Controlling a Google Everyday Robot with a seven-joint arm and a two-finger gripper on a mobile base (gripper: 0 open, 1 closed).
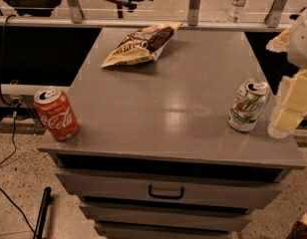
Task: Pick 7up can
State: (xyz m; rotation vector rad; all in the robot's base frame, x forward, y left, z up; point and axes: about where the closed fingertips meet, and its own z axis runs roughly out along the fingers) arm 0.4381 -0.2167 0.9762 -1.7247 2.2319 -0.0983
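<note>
1. 7up can [248,106] is standing on the right side of the gray cabinet top [183,98], close to the right edge and fairly near the front edge, silver top up.
2. Loads of bare surface to the can's left and behind it. The only other stuff up there is well apart from it: a red Coca-Cola can [56,114] right at the front-left corner, and a chip bag [141,44] lying flat near the back edge.
3. The tight side is the right. The gripper [290,108] is just beside the can there, out past the cabinet's right edge, with only a thin gap between the two. Not touching, as far as I can see.
4. Below the front edge there's a dark open slot, then a drawer with a black handle [166,192], and more drawers under that get cut off at the bottom.
5. Behind the cabinet is a rail with metal posts, and a water bottle [238,3] stands beyond it, its top cropped off.
6. The gripper is partly cut off by the right border, but it's fully open. What shows is pale yellow blocks with a white part of the arm above them.
7. It comes in from the upper right, angled down, and hangs a little higher than the can.
</note>
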